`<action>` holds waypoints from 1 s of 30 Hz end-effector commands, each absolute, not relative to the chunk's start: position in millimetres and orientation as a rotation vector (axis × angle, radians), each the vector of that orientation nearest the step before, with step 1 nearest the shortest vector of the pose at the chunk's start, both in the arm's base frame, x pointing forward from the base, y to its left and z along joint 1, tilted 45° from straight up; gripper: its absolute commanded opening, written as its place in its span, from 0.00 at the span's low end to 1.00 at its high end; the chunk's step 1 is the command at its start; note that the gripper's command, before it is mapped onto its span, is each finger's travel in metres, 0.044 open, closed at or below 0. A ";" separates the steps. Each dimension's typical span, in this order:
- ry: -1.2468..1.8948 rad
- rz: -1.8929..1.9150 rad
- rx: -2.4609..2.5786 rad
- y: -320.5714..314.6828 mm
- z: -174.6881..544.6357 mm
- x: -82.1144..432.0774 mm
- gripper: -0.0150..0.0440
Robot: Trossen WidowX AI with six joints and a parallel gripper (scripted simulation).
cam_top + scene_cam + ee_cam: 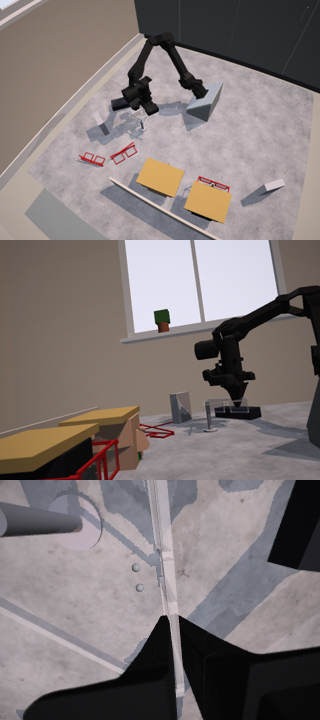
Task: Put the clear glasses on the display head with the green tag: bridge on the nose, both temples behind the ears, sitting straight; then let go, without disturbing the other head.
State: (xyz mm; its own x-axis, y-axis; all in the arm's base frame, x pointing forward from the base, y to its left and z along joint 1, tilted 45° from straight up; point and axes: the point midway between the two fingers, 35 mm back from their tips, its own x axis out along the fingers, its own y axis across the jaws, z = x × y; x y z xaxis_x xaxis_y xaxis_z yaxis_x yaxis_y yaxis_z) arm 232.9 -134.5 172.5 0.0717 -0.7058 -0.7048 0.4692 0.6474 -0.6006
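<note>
My gripper (pixel 237 405) (pixel 169 621) is shut on one lens side of the clear glasses (pixel 134 118) (pixel 230 407) (pixel 166 555). They hang above the floor by a thin post (pixel 142 129) (pixel 208 418) (pixel 89 536), lenses roughly upright, temples spread out. Whether they touch the post I cannot tell. The head (pixel 168 163) (pixel 131 441) with the green tag (pixel 139 455) stands away from the gripper, its face bare, under a yellow board (pixel 160 178) (pixel 103 416). The other head (pixel 77 457) wears red glasses (pixel 213 182) under another yellow board (pixel 208 202) (pixel 38 444).
Two red pairs of glasses (pixel 92 159) (pixel 124 152) lie left of the heads. A grey block (pixel 101 123) (pixel 178 407) and a dark box (pixel 120 103) (pixel 237 413) are near the gripper. A long low wall (pixel 160 206) runs behind the heads. Another block (pixel 274 186) stands far right.
</note>
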 end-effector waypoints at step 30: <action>1.216 -0.891 -0.242 -135.1 169.9 212.1 0.25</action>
State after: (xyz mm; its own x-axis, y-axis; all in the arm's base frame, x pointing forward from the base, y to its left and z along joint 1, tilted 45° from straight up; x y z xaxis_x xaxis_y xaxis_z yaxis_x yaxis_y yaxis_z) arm 216.4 -135.8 172.2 0.0731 -0.7066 -0.7039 0.4716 0.6463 -0.5999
